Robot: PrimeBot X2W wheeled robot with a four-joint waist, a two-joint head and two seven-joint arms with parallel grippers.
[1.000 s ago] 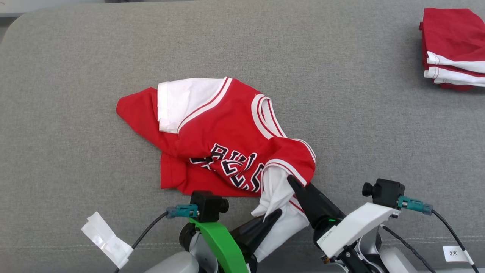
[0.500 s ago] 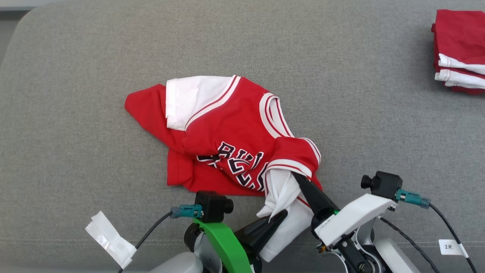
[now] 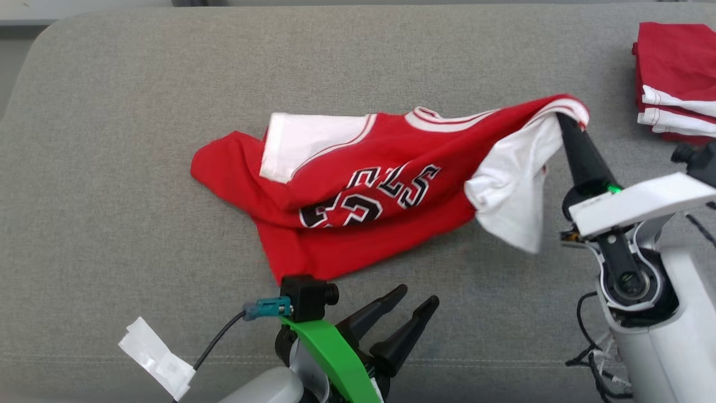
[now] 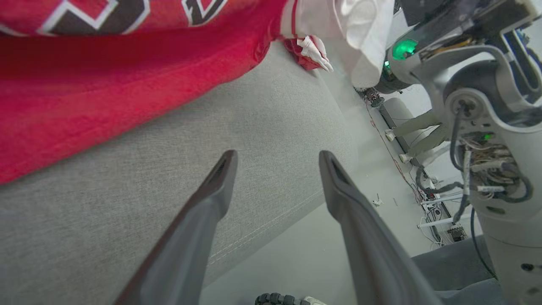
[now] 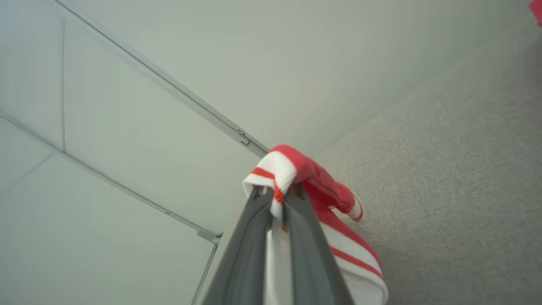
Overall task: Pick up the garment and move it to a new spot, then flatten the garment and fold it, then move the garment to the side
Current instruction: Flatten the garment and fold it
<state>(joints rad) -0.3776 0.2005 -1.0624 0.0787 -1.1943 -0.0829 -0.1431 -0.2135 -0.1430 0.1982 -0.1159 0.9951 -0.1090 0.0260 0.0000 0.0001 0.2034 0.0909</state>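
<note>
red jersey (image 3: 358, 190) lies spread on the grey cushion (image 3: 140, 112), right sleeve end held up off it. right gripper (image 3: 561, 118) jaws clamped on the striped sleeve trim; left gripper (image 3: 418, 295) jaws apart, empty, near the jersey's front hem. folded red stack (image 3: 677, 73) far right.

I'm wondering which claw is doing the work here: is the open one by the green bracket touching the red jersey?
Apart. In the left wrist view, a strip of bare grey cushion lies between the open left gripper and the jersey.
</note>
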